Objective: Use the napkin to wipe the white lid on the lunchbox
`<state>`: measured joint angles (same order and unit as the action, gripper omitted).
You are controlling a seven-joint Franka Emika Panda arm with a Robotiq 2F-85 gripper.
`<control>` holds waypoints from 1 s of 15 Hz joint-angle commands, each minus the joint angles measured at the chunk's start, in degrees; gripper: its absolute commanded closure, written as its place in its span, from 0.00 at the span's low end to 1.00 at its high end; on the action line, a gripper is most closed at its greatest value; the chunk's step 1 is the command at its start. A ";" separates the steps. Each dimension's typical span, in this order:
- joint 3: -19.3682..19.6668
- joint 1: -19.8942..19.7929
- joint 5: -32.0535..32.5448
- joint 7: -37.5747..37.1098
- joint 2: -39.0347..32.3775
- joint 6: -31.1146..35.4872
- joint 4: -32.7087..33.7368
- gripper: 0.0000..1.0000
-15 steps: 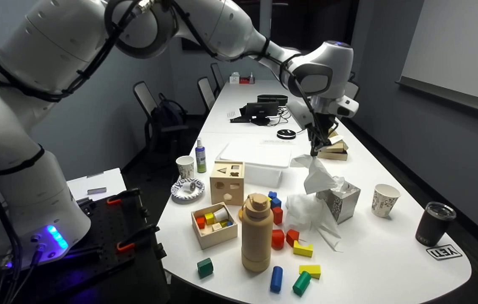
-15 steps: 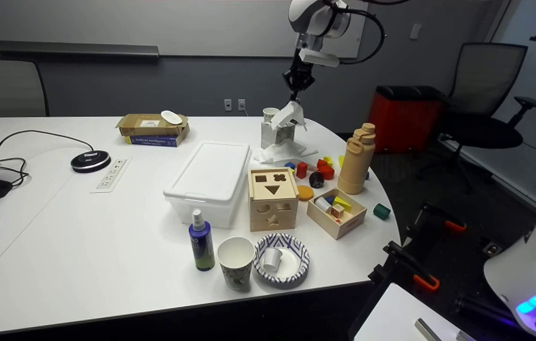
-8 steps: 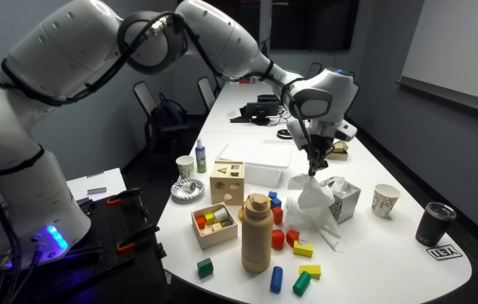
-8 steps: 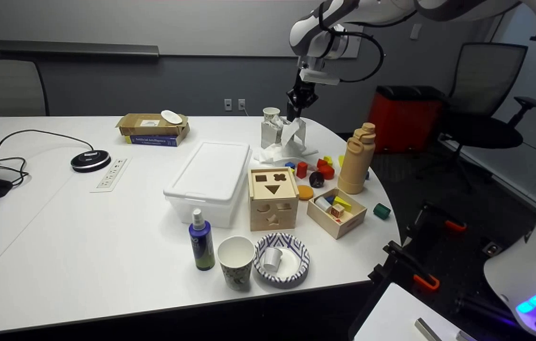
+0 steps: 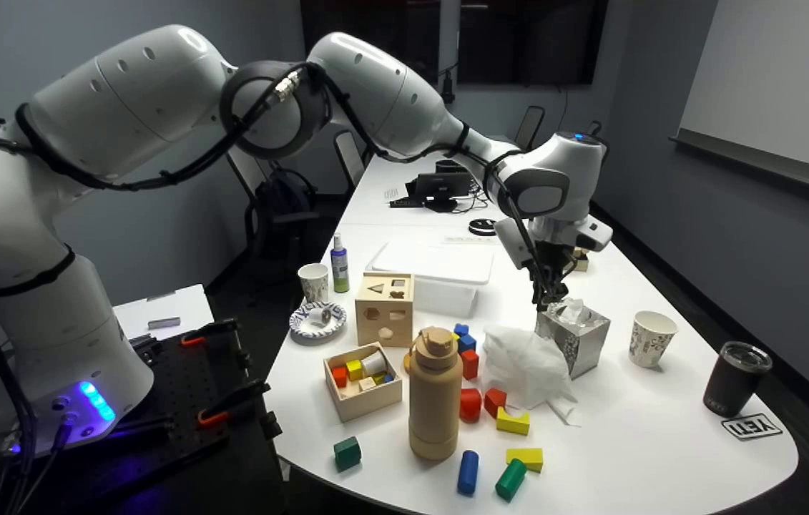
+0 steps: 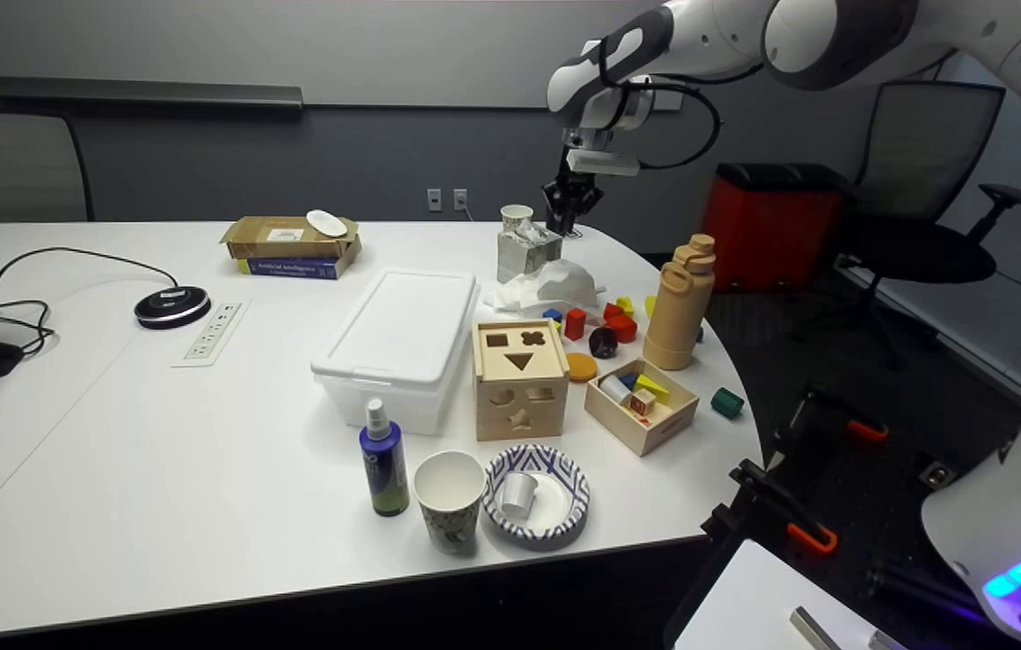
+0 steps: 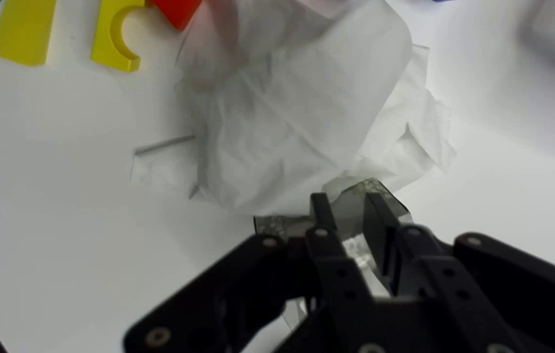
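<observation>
The white lid point(image 5: 440, 259) sits on the low clear lunchbox point(image 5: 440, 295). In both exterior views the lid point(image 6: 406, 316) lies flat on the lunchbox point(image 6: 384, 403). The crumpled white napkin point(image 5: 527, 363) lies on the table beside the silvery tissue box point(image 5: 585, 343), on top of another tissue. In the wrist view the napkin point(image 7: 297, 117) lies just beyond my fingertips. My gripper point(image 7: 348, 211) is partly open with nothing between its fingers, above the tissue box. In an exterior view my gripper point(image 5: 544, 304) is low beside that box, its tips partly hidden.
A pale wooden shape-sorter box point(image 5: 385, 311) stands against the lunchbox. A tan bottle point(image 5: 435, 393), loose blocks point(image 5: 513, 422) and a small block tray point(image 5: 363, 383) are near the table front. A paper cup point(image 5: 651, 340) and black tumbler point(image 5: 735, 379) stand right of the tissue box.
My gripper has come down and let go of the napkin, which hung from its fingers before. The napkin has dropped onto the tissue on the table. My gripper then shifted toward the tissue box.
</observation>
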<state>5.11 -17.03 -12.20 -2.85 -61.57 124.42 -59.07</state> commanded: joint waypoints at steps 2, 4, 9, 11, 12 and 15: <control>-0.57 0.77 0.31 1.19 3.53 -2.70 1.98 0.38; -0.61 2.05 1.03 2.45 7.26 -4.26 0.27 0.23; -1.40 6.64 3.21 9.76 19.17 -9.82 -7.13 0.00; -2.01 8.67 4.12 11.70 24.19 -12.29 -11.40 0.00; -2.29 9.72 4.65 12.49 26.58 -13.04 -13.82 0.00; -4.06 11.79 6.60 13.73 32.20 -14.94 -20.28 0.00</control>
<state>2.50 -6.62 -7.87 8.84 -37.36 110.51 -68.90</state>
